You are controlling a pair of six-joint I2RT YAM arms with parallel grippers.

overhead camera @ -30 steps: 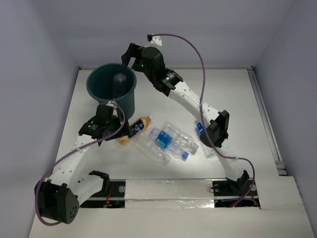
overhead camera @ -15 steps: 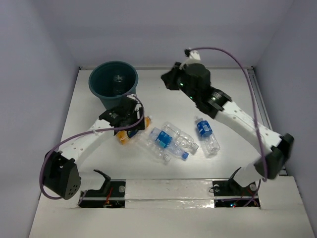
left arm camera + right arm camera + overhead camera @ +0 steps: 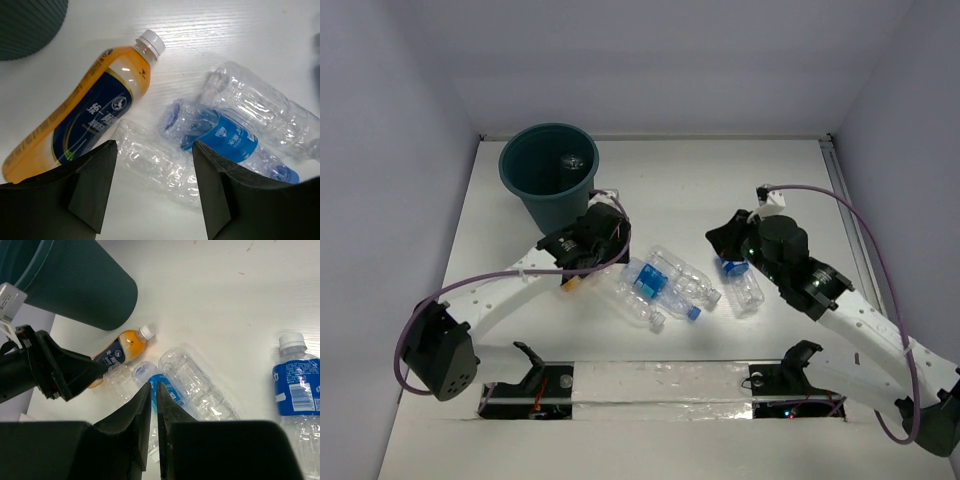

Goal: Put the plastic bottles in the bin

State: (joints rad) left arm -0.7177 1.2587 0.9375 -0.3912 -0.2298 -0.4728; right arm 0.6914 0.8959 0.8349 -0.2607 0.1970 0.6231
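The dark teal bin (image 3: 548,178) stands at the back left with one clear bottle (image 3: 570,160) lying inside it. My left gripper (image 3: 603,250) hangs open just right of the bin, over the orange bottle (image 3: 90,110). A crushed clear bottle (image 3: 150,160) shows between its fingers (image 3: 97,185), not gripped. Beside that lie a blue-labelled clear bottle (image 3: 220,135) and another clear one (image 3: 250,102). My right gripper (image 3: 154,386) is shut and holds nothing. It hovers above a capped blue-label bottle (image 3: 740,280) at the right.
White walls close in the table at the back and both sides. A rail (image 3: 852,235) runs along the right edge. A taped strip (image 3: 660,385) and both arm bases line the near edge. The bin's ribbed wall (image 3: 75,285) stands close to the orange bottle.
The right arm has swung from above the bin down to the right side of the table, and its gripper has gone from open to shut. The left gripper has slid right over the orange bottle.
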